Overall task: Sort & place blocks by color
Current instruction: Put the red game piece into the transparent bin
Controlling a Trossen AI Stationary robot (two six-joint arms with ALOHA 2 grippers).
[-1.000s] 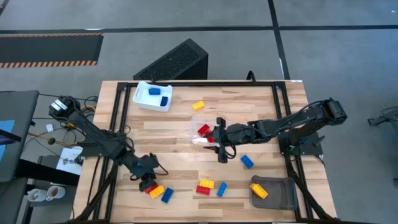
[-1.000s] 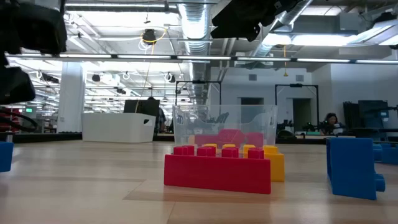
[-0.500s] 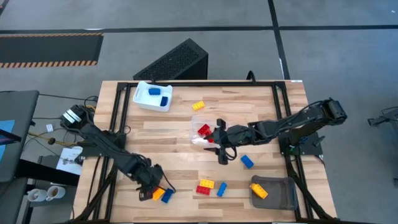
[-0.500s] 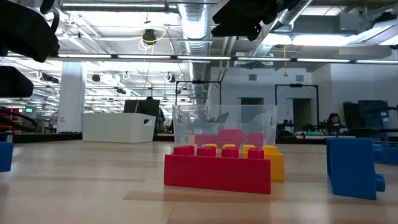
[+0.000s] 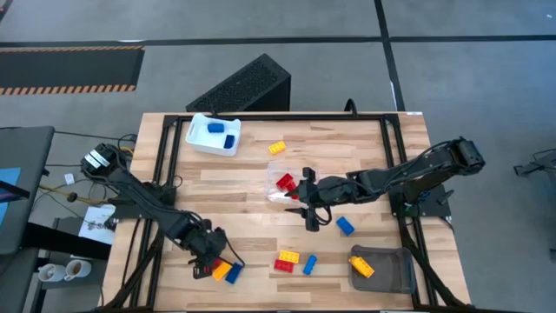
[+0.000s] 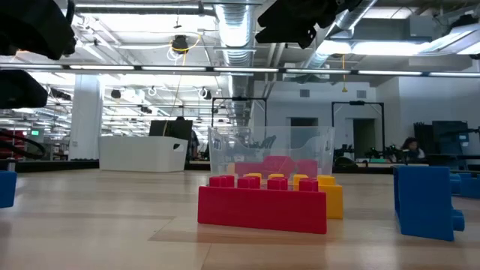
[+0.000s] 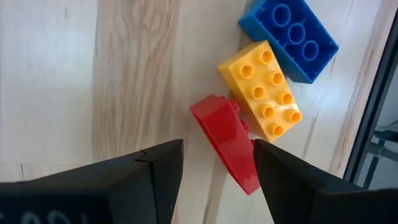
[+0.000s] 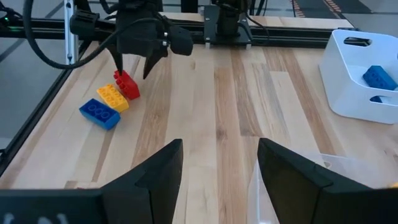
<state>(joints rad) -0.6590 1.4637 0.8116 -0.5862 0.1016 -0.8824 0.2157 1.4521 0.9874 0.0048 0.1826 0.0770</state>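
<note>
Change: now that the left gripper [image 7: 214, 163] has swung in from beside them, it hovers over three blocks by the near-left table edge
Fingers: open, straddling the red block [image 7: 225, 140], not gripping
Right gripper [image 5: 304, 203]: open, empty, beside the clear tray [image 5: 276, 193]
Meaning: red pickup looks imminent

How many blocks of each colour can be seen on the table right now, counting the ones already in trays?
Blue blocks: 5, two of them in the white tray
Yellow blocks: 4, one in the grey tray
Red blocks: 4, two of them in the clear tray
Total: 13
</note>
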